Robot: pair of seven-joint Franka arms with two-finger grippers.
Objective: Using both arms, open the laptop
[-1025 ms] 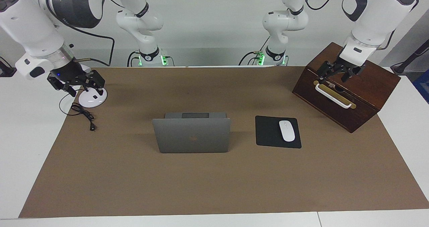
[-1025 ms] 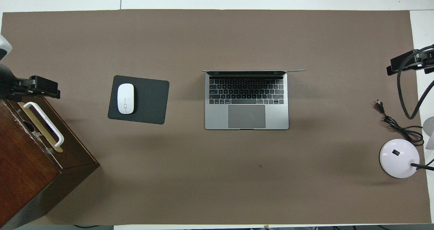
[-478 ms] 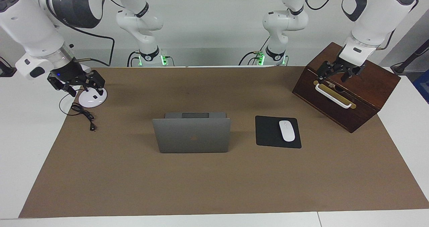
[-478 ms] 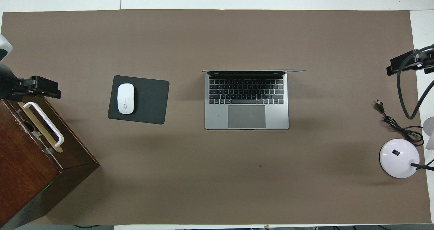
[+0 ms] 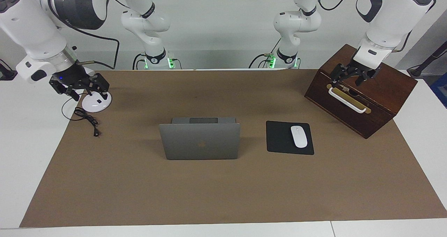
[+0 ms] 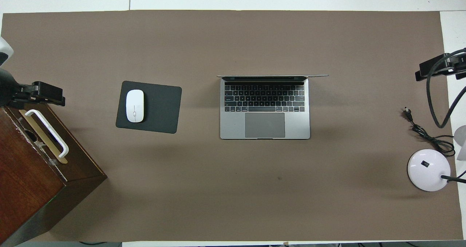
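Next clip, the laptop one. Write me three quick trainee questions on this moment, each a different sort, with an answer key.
1. True or false: the laptop stands open, its lid upright.
2. What is the left gripper over?
A. the mousepad
B. the wooden box
C. the lamp base
3. What lies on the mousepad?

Key
1. True. The overhead view shows the bare keyboard and the lid edge-on.
2. B. It hangs over the box above its white handle; the right gripper is over the table's right side. Neither touches the laptop.
3. The white mouse.
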